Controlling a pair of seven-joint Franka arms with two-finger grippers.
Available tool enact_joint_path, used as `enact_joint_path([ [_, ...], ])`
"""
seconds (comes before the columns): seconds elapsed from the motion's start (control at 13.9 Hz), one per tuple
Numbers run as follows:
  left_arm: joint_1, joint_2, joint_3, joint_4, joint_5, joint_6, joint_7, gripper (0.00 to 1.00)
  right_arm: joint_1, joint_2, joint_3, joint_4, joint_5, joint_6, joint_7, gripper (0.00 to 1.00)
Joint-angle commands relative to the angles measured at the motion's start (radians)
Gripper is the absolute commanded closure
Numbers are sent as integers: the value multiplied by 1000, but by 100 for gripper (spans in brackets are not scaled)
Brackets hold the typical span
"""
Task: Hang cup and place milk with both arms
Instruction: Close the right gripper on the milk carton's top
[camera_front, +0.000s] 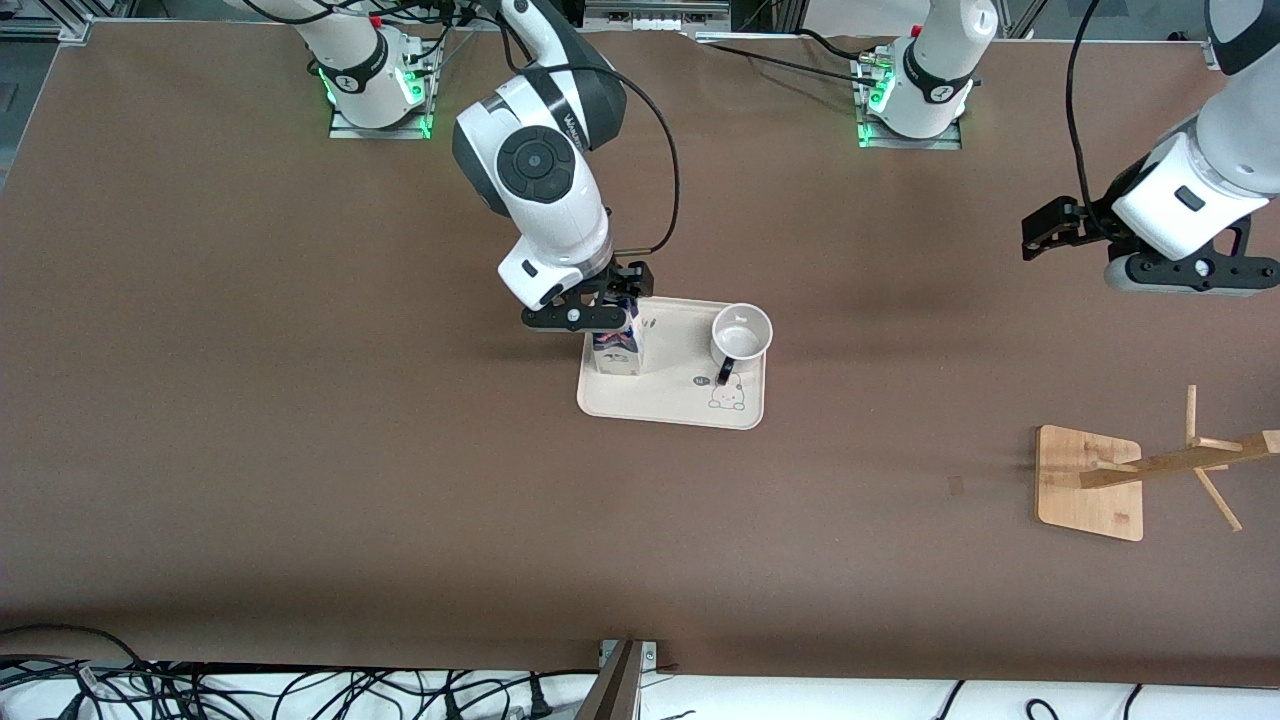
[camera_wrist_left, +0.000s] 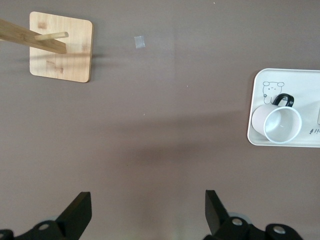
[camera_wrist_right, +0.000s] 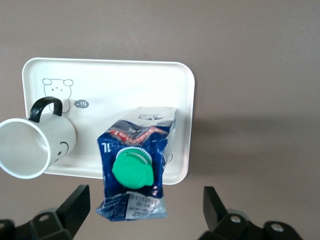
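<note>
The milk (camera_front: 616, 350), a blue and white carton with a green cap, stands on a cream tray (camera_front: 670, 405) at the end toward the right arm. The white cup (camera_front: 741, 333) stands upright beside it on the tray, its black handle toward the front camera. My right gripper (camera_front: 592, 318) is open just above the milk. In the right wrist view its fingers (camera_wrist_right: 75, 202) flank the milk's top (camera_wrist_right: 137, 165) without touching, with the cup (camera_wrist_right: 35, 145) beside it. My left gripper (camera_front: 1190, 278) hangs open and empty in the air near the left arm's end of the table (camera_wrist_left: 148, 210).
A wooden cup rack (camera_front: 1090, 480) with angled pegs stands toward the left arm's end, nearer the front camera; it also shows in the left wrist view (camera_wrist_left: 61, 47). That view also shows the tray (camera_wrist_left: 300, 72) and the cup (camera_wrist_left: 282, 124). Cables lie along the front edge.
</note>
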Motion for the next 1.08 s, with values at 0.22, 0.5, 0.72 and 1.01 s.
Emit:
enact_joint_path([
  [0.22, -3, 12, -5, 37, -1, -31, 2, 0, 32, 40, -3, 21, -10, 30, 58, 0],
  [0.5, -3, 15, -3, 49, -1, -30, -1, 0, 39, 68, -4, 21, -10, 42, 64, 15],
  [0.72, -6, 17, -9, 53, -1, -30, -1, 0, 32, 71, -4, 21, -8, 41, 53, 56],
  [1.01, -6, 21, -11, 54, 1, -30, -3, 0, -11, 24, -13, 27, -1, -11, -36, 72],
])
